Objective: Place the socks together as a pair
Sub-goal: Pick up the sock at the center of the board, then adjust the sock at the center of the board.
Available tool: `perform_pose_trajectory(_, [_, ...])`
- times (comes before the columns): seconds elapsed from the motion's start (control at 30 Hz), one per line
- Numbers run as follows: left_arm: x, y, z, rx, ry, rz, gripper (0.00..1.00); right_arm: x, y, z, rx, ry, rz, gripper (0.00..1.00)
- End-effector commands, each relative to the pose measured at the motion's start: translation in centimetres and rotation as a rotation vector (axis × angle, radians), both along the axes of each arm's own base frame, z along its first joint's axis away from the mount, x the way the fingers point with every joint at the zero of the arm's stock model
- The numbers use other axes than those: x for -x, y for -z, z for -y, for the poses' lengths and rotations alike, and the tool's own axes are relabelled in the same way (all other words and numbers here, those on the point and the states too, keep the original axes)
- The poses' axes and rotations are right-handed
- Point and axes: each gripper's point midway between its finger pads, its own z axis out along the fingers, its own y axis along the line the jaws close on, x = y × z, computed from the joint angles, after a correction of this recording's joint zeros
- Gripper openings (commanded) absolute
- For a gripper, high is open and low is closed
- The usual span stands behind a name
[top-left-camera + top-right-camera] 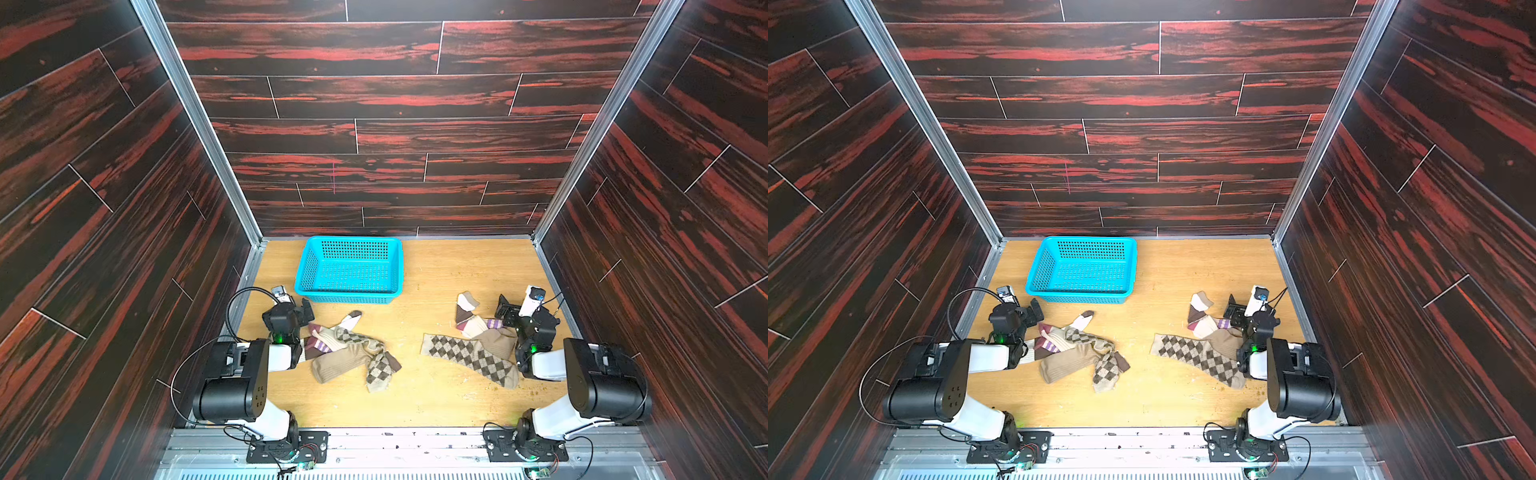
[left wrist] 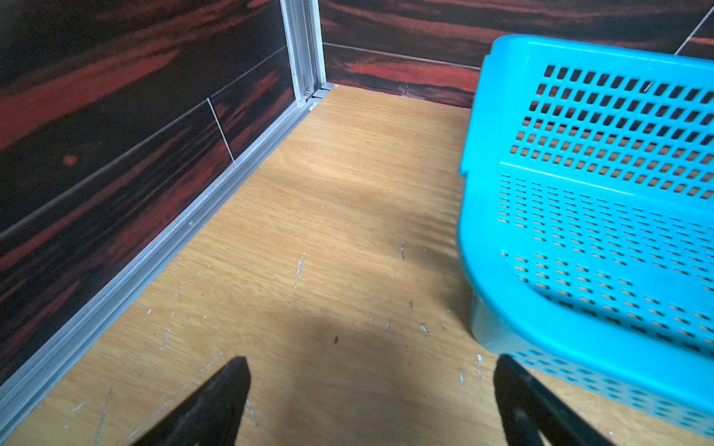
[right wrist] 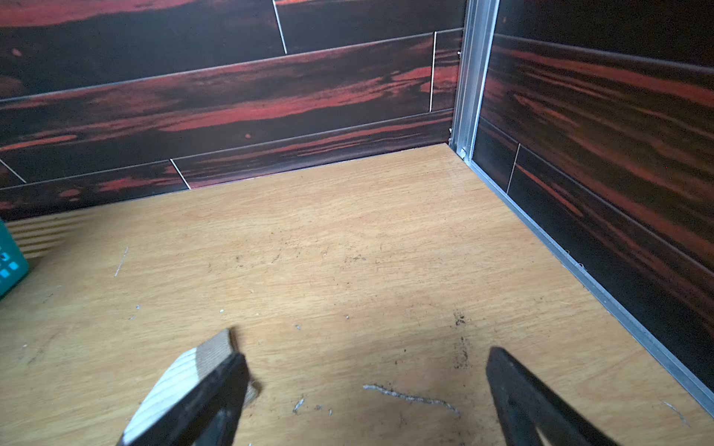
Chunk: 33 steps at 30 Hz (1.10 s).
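— How do your arms sit?
— Both elbows folded low at the near edge. My left gripper (image 2: pixel 371 359) and right gripper (image 3: pixel 367 352) stand spread wide, pinching nothing.
— And the socks (image 1: pixel 469 357)?
— Soft knit, rumpled: a left heap (image 1: pixel 349 353) by my left wrist, a right heap (image 1: pixel 494 343) by my right. Beyond, a perforated blue plastic basket (image 1: pixel 349 296) on the scratched wooden table (image 1: pixel 449 274).

A scratched light-wood table (image 1: pixel 436 270) carries a turquoise perforated basket (image 1: pixel 351 240) against its far edge, left of centre. Nearer the front, the socks (image 1: pixel 336 363) lie in two loose heaps well apart. The left heap (image 1: pixel 353 349) overlaps argyle, tan and purple-striped pieces, and the right heap (image 1: pixel 478 328) is fronted by a flat argyle sock (image 1: pixel 469 357).
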Motion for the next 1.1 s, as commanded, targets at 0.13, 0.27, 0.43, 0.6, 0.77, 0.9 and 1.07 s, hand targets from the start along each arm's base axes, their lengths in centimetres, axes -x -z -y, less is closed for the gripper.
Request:
perform_pose_trajectory(0.13, [-0.4,-1.6,-0.2,-0.015,-0.008,0.046,1.0,-0.2,-0.5,-0.1,0.002,-0.006,0.019,0.99])
perform_pose_trajectory(0.27, [-0.4,-1.6,-0.2,-0.014,-0.009,0.047,1.0,-0.2,-0.5,-0.1,0.002,-0.005,0.017,0.99])
perform_pose_trajectory(0.43, [-0.4,-1.5,-0.2,-0.013,-0.009,0.043,1.0,-0.2,-0.5,-0.1,0.001,-0.004,0.016,0.99])
perform_pose_trajectory(0.6, [-0.3,-2.2,-0.3,-0.014,-0.02,0.071,1.0,0.0,-1.1,-0.3,0.004,-0.014,0.038,0.99])
perform_pose_trajectory(0.77, [1.0,-7.3,0.1,-0.013,-0.011,0.085,1.0,1.7,-5.3,0.2,-0.026,0.032,0.053,0.99])
perform_pose_trajectory(0.9, [3.8,-13.5,-0.1,0.027,-0.061,0.135,1.0,2.4,-8.5,-1.9,-0.168,-0.05,-0.09,0.96])
perform_pose_trajectory(1.07, [8.2,-18.8,1.8,0.108,-0.037,0.116,1.0,5.0,-9.9,-7.3,-0.394,-0.225,-0.435,0.91])
